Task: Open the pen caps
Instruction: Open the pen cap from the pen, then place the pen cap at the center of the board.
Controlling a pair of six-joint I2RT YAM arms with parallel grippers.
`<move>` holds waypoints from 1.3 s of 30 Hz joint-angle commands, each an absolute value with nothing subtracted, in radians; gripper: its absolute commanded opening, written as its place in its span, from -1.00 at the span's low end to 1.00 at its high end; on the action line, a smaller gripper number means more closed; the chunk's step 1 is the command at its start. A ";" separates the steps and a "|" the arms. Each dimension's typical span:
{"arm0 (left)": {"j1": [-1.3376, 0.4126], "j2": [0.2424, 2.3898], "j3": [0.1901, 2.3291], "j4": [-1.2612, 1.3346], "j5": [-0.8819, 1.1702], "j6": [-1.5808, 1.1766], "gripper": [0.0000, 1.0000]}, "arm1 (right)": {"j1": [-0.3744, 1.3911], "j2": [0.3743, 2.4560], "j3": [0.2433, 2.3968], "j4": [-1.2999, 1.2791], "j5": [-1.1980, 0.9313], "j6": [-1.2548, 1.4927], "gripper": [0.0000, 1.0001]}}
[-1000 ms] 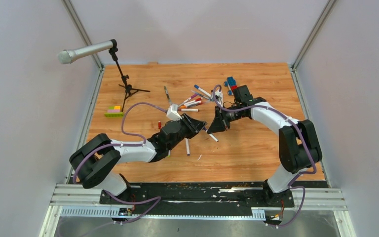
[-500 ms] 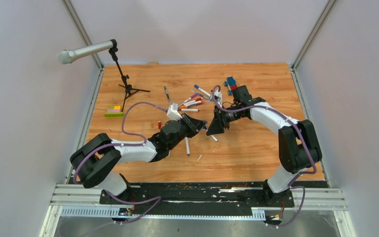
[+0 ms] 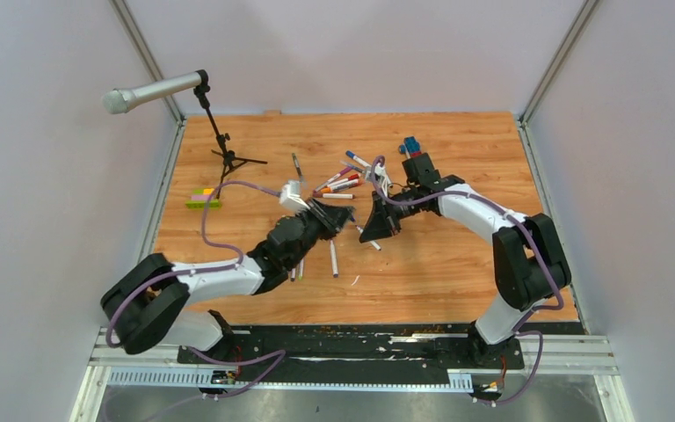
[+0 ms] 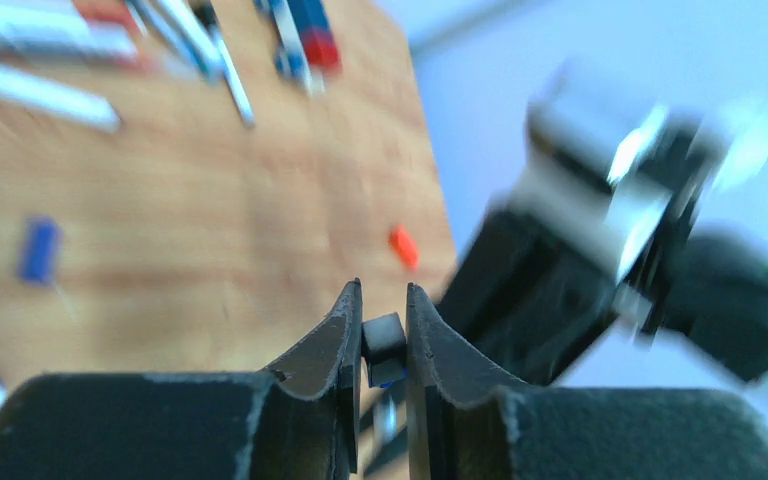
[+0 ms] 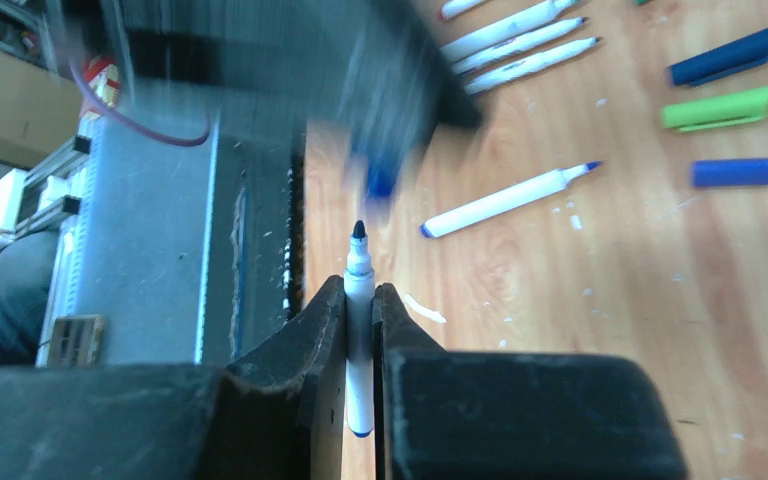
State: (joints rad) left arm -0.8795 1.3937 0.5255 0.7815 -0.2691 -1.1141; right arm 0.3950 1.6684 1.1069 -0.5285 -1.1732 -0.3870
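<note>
Above table (image 3: 457, 272) centre: clamping pen (image 5: 359, 268) by barrel in right gripper (image 5: 359, 292), nib bared; pinching tiny cap (image 4: 384, 340) in left gripper (image 4: 383, 295). Judging both light, stiff, slick; favouring side grips.

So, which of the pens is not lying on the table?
The uncapped pen clamped in the right gripper, its dark tip bare; the other pens lie on the table.

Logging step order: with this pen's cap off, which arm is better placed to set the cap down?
Left, probably: the left fingers pinch the cap; the right fingers are shut on the uncapped pen.
</note>
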 commanded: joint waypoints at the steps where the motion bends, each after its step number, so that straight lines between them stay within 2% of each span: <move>1: -0.702 1.212 0.519 0.808 -0.534 -1.047 -1.00 | 0.442 1.691 1.095 -0.576 -1.198 -0.421 -1.00; 6: -0.617 1.138 0.551 0.704 -0.575 -1.025 -1.00 | 0.490 1.714 1.108 -0.601 -1.158 -0.447 -1.00; 10: -0.599 1.122 0.553 0.687 -0.457 -0.996 -1.00 | 0.485 1.699 1.108 -0.588 -1.102 -0.448 -1.00; 22: -0.600 1.101 0.595 0.282 -0.095 -0.841 -0.97 | 0.414 1.651 1.132 -0.620 -0.994 -0.487 -1.00; 30: -0.625 1.267 0.704 0.131 0.040 -0.739 -0.91 | 0.356 1.645 1.134 -0.631 -1.001 -0.497 -1.00; 39: -0.716 1.578 0.948 -0.034 0.007 -0.629 -0.86 | 0.307 1.646 1.136 -0.641 -1.029 -0.504 -1.00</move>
